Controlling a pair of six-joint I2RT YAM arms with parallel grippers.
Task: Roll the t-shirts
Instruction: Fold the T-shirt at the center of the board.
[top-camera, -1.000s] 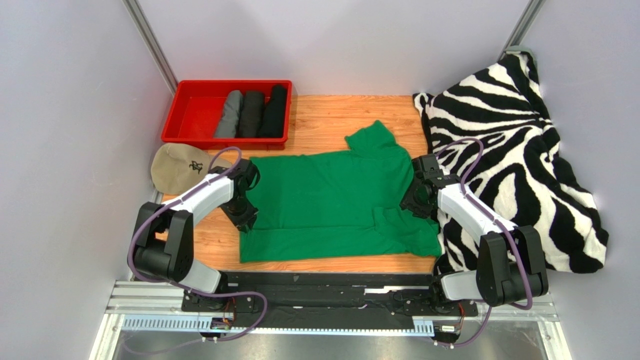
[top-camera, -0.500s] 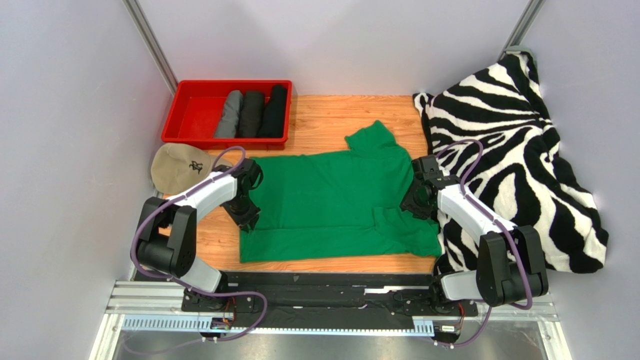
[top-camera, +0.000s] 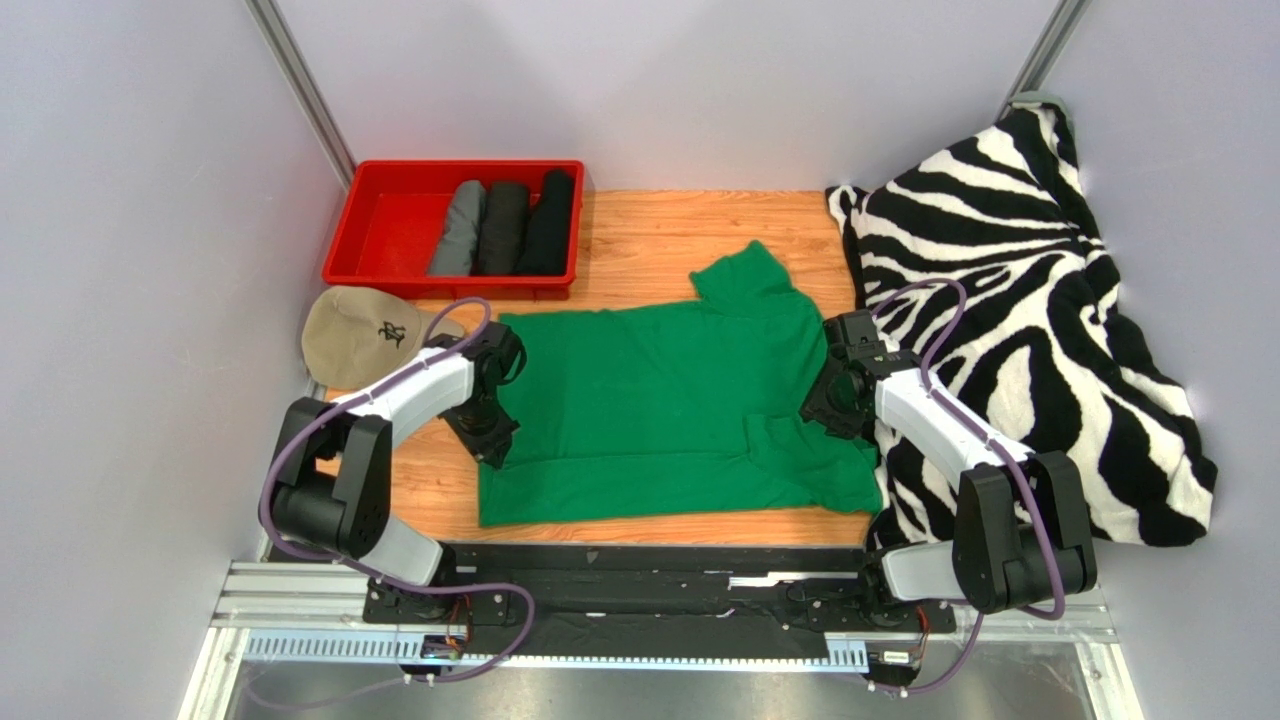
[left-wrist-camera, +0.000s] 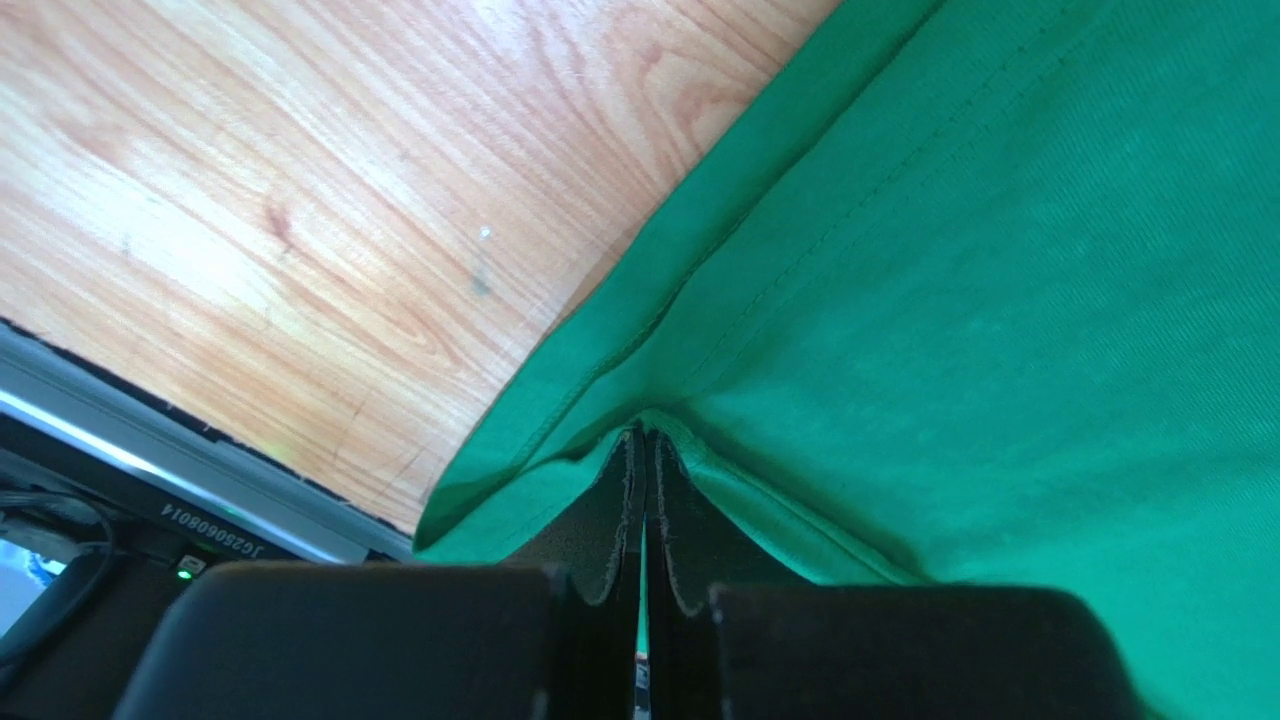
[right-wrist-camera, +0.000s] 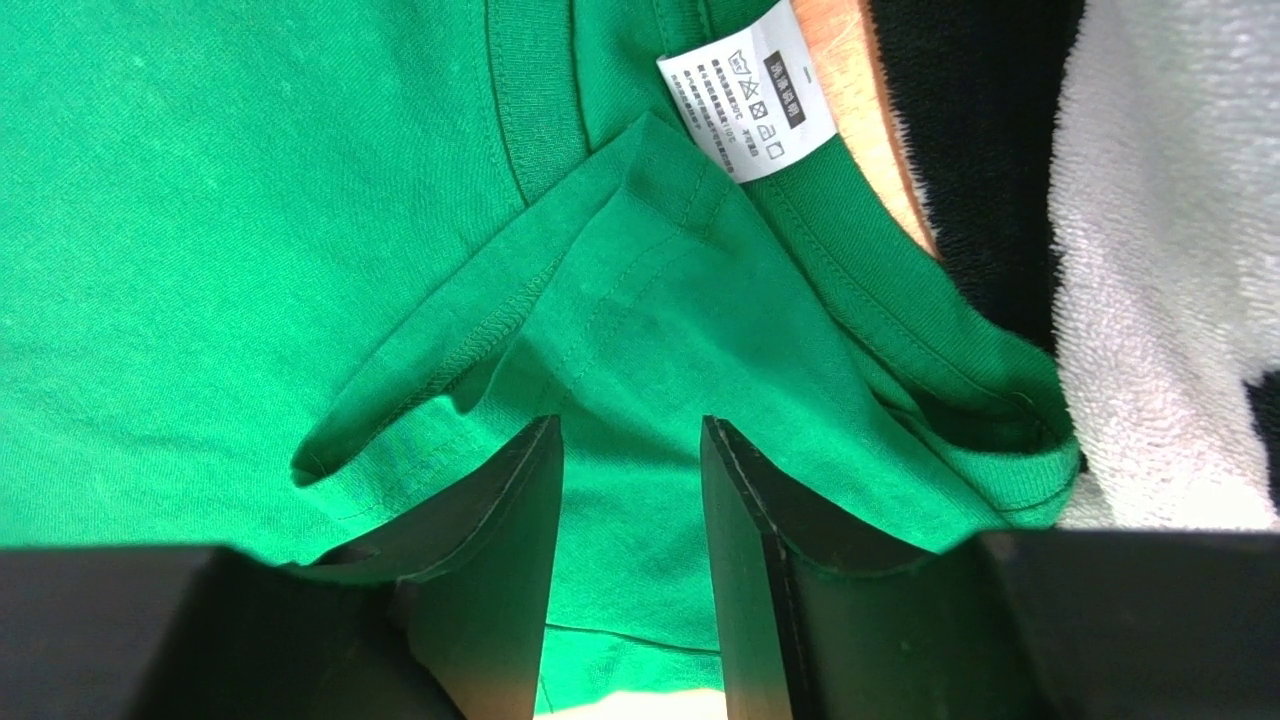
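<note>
The wooden table (top-camera: 661, 225) carries everything. The zebra-striped blanket (top-camera: 1037, 270) is heaped to the right of the green t-shirt (top-camera: 661, 405), its edge touching the shirt's right side. The green t-shirt lies spread flat in the middle, unrolled, one sleeve pointing away from the arms. The red tray (top-camera: 394, 225) sits beyond the shirt's far left corner, and the beige cap (top-camera: 353, 333) lies just left of the shirt, nearer than the tray.

In the tray, well apart from the green shirt, three rolled shirts lie side by side: a grey one (top-camera: 460, 230) and two black ones (top-camera: 502, 228) (the second black roll (top-camera: 550, 222) is the one nearest the green shirt).

The left gripper (left-wrist-camera: 646, 443) is at the shirt's left hem, jaws pressed together and pinching a small tent of green cloth. The right gripper (right-wrist-camera: 631, 435) is at the shirt's right edge, jaws apart over a folded bit by the collar. The white label (right-wrist-camera: 747, 90) lies just inside that collar.
</note>
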